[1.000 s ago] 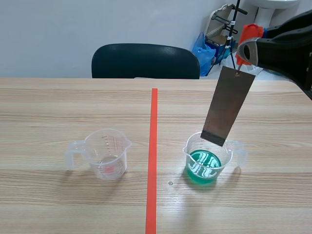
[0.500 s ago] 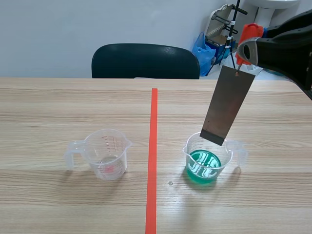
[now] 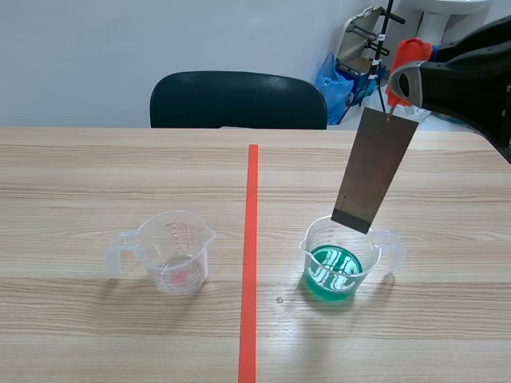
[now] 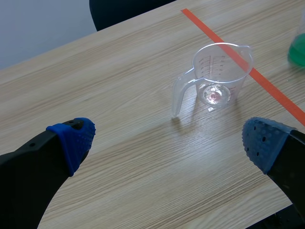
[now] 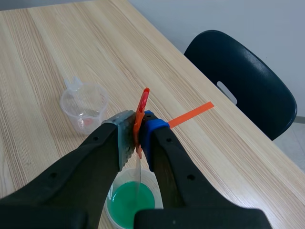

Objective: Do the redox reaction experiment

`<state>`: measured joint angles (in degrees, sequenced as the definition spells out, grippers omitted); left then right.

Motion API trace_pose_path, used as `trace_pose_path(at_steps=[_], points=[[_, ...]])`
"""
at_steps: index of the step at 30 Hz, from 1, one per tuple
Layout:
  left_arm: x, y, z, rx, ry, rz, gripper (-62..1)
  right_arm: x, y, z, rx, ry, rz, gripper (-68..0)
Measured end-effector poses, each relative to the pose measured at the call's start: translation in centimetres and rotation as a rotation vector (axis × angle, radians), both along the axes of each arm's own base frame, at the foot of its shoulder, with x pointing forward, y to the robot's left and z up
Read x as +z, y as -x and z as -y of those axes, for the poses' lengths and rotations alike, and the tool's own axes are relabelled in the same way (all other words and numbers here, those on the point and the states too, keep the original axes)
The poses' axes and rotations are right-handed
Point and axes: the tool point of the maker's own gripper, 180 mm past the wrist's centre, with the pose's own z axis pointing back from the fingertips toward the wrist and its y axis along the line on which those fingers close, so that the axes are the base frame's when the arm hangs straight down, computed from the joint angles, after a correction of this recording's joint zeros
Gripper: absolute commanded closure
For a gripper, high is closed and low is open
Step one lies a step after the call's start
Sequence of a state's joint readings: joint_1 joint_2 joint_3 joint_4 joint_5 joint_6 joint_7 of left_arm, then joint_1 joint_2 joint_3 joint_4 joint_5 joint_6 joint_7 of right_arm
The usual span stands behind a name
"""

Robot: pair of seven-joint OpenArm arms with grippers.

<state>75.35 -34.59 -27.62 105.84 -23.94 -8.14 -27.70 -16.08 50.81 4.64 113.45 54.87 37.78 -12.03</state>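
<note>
The right gripper (image 5: pixel 137 125), pinching the grey metal sheet's (image 3: pixel 375 171) orange-red clip (image 5: pixel 141 102), likely needed a slow, plumb dip into the near-right clear beaker of green liquid (image 3: pixel 310 249).

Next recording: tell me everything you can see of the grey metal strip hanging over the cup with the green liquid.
The metal strip is a thin, flat rectangle, dull grey-brown and bare. It hangs from an orange clip that is pinched in the right pincer. It is tilted, with its lower end toward the table's middle. In the scene view its lower edge overlaps the rim of the cup of green liquid and seems clear of the liquid itself. Only the clip visibly touches it.
</note>
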Motion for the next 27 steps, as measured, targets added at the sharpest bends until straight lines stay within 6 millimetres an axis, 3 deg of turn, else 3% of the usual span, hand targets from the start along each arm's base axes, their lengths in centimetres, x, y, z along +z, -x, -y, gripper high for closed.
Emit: trace_pose_path(at_steps=[11,12,14,15,23,27], points=[[0.1,-0.3,0.7,-0.038,0.022,0.0,-62.3,0.0,0.0,0.0,0.0,0.001,0.0,-0.6],[0.4,-0.7,0.8,-0.051,0.02,0.015,-57.9,0.0,0.0,0.0,0.0,0.001,0.0,-0.6],[1.1,-1.7,1.6,-0.099,0.034,0.046,-41.0,0.0,0.0,0.0,0.0,0.001,0.0,-0.6],[1.4,-2.1,2.1,-0.13,0.045,0.058,-35.6,0.0,0.0,0.0,0.0,0.001,0.0,-0.6],[2.9,-5.1,5.4,-0.265,0.141,0.125,-34.2,0.0,0.0,0.0,-0.001,0.002,0.002,-0.6],[1.9,-6.7,7.0,-0.313,0.168,0.107,-32.3,0.0,0.0,0.0,-0.001,0.002,0.002,-0.6]])
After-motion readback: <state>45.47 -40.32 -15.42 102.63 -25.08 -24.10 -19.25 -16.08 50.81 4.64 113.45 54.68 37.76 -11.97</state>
